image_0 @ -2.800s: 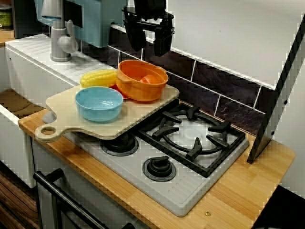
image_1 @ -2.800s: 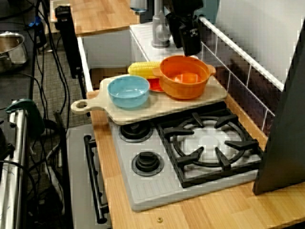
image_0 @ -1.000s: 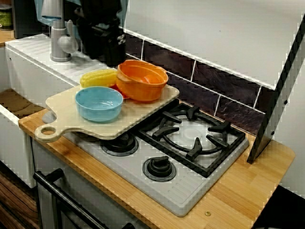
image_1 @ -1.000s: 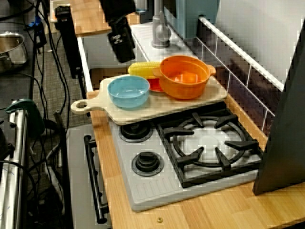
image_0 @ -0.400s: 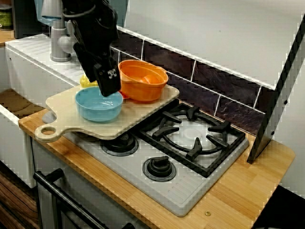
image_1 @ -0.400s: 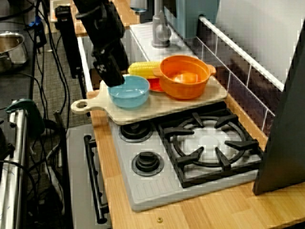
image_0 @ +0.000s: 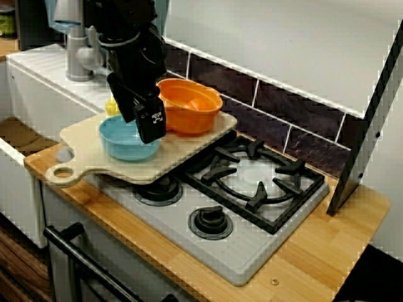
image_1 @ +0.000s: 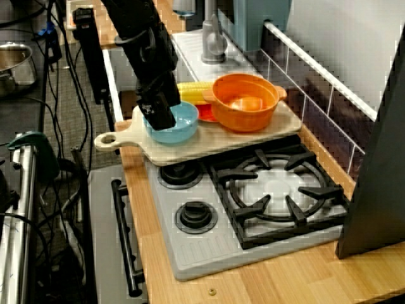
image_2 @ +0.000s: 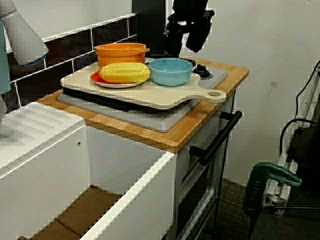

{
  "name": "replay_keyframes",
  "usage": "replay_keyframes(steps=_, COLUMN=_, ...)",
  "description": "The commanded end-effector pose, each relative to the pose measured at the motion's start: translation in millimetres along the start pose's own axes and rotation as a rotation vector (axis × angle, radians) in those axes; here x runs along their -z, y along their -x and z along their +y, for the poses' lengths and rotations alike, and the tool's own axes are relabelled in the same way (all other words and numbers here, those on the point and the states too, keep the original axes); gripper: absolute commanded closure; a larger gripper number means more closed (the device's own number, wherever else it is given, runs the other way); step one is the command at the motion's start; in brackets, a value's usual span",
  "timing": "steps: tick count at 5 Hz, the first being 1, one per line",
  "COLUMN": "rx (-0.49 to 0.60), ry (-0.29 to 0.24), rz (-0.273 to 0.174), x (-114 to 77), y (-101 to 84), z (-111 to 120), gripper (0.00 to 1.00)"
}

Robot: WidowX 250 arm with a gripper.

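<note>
**Q:** What do we show at this moment?

**A:** We show the gripper hanging over the blue bowl, its fingers apart and holding nothing. In the sink-side view we see a slim gap between the fingertips and the rim, so we read no contact.

**Q:** Where do we place the bowl?

**A:** We place it on the board, which lies across the stove. In the high view the bowl sits toward the board's handle end. The orange pot stands just beside it at its 2 o'clock. The corn lies at its 1 o'clock on a red plate.

**Q:** Which step do we take this to be?

**A:** We judge it the approach to a grasp. In the high view the gripper covers the bowl's 10 o'clock rim, and in the corner view it hides the 2 o'clock side. We cannot tell which stretch of rim lies under the open fingers.

**Q:** What does the next move call for?

**A:** In our judgement it calls for a short, straight descent that puts one finger inside the wall and one outside, then a firm close. We expect the smooth, rounded wall to slip or tilt under a shallow pinch. We also note little room toward the pot and the corn.
</note>
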State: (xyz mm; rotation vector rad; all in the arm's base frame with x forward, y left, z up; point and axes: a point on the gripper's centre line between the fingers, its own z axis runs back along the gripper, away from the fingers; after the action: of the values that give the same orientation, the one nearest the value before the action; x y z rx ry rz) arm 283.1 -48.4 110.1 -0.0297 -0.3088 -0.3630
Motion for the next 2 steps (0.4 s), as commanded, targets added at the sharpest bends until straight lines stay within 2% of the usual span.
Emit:
replay_keyframes(steps=1, rx=0.03, ry=-0.044, rz=-0.026, x=3.7, y=-6.3, z=3.8, gripper=0.0)
replay_keyframes(steps=2, rx=0.045, ry=-0.052, rz=-0.025, x=5.9, y=-3.5, z=-2.2, gripper=0.0)
